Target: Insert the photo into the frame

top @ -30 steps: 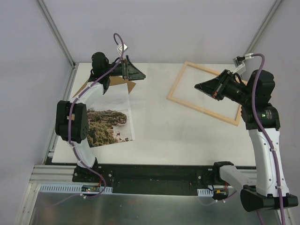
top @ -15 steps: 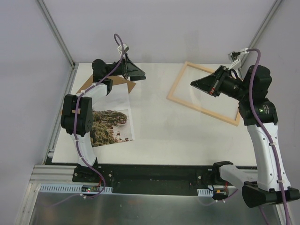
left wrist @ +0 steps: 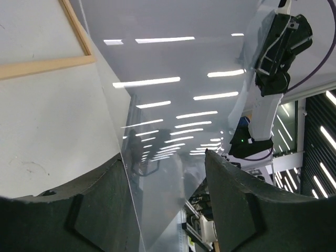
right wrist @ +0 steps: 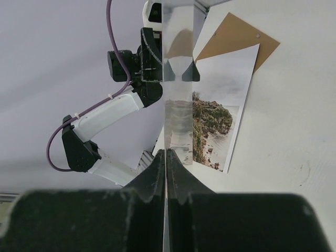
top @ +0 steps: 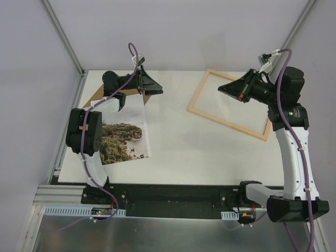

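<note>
Plainly saw right gripper [top: 220, 89] clamped on clear pane [left wrist: 157, 121], left gripper [left wrist: 164, 178] part-open astride it, gripping nothing. Found photo [top: 123, 142] at 8 o'clock, frame [top: 199, 90] at 2. Judged slow, square closing best.

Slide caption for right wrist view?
Right pincer shut on an edge-on clear pane; beyond it, the left arm and the photo lying partly over a brown board.

Brown backing board [right wrist: 236, 39] on white table [top: 173, 142], far-left corner
</note>
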Robot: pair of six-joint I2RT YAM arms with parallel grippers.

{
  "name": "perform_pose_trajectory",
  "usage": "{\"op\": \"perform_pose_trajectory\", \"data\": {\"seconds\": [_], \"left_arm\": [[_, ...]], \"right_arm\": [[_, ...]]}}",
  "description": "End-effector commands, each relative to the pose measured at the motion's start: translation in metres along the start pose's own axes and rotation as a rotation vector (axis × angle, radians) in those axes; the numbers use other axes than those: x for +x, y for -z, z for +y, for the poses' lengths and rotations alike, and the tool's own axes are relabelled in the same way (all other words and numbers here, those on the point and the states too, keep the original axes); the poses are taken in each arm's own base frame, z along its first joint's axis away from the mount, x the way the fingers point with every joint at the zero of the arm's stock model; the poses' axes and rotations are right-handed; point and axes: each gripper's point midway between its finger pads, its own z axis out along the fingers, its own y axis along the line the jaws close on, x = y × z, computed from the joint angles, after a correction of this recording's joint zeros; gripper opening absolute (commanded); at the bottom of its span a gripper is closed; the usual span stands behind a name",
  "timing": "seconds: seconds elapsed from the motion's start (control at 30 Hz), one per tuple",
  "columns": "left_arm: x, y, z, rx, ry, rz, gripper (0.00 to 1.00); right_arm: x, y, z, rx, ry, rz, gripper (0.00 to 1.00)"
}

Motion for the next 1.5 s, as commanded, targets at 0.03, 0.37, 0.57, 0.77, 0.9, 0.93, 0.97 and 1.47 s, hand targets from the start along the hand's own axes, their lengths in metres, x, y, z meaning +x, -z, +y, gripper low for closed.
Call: {"op": "perform_pose_trajectory", "data": {"seconds": [0.03,0.37,0.57,0.77,0.9,0.93,0.97,1.47], "left_arm": [[0.023,-0.005,-0.052,0.069,-0.261,0.056,0.54],[0.037,-0.008,-0.07,0.075,-0.279,0.077,0.45],[0.04,-0.007,-0.079,0.065,-0.288,0.07,0.4],[0.042,-0.006,-0.083,0.057,-0.294,0.07,0.32],[0.043,-0.006,-0.083,0.053,-0.291,0.064,0.3],[0.044,-0.006,-0.082,0.052,-0.288,0.062,0.29],[0.044,-0.006,-0.081,0.051,-0.282,0.06,0.27],[0.039,-0.007,-0.069,0.037,-0.244,0.031,0.2]], "right_arm": [[-0.018,0.006,0.013,-0.089,0.097,-0.018,0.01],[-0.028,-0.002,-0.025,-0.063,0.044,-0.021,0.01],[-0.028,-0.004,-0.04,-0.03,0.02,-0.036,0.01],[-0.025,-0.007,-0.046,-0.044,-0.006,-0.056,0.0],[-0.023,-0.007,-0.05,-0.035,-0.016,-0.06,0.01],[-0.022,-0.007,-0.051,-0.034,-0.015,-0.062,0.01],[-0.021,-0.007,-0.052,-0.031,-0.016,-0.064,0.01],[-0.008,-0.008,-0.054,-0.045,-0.031,-0.081,0.01]]}}
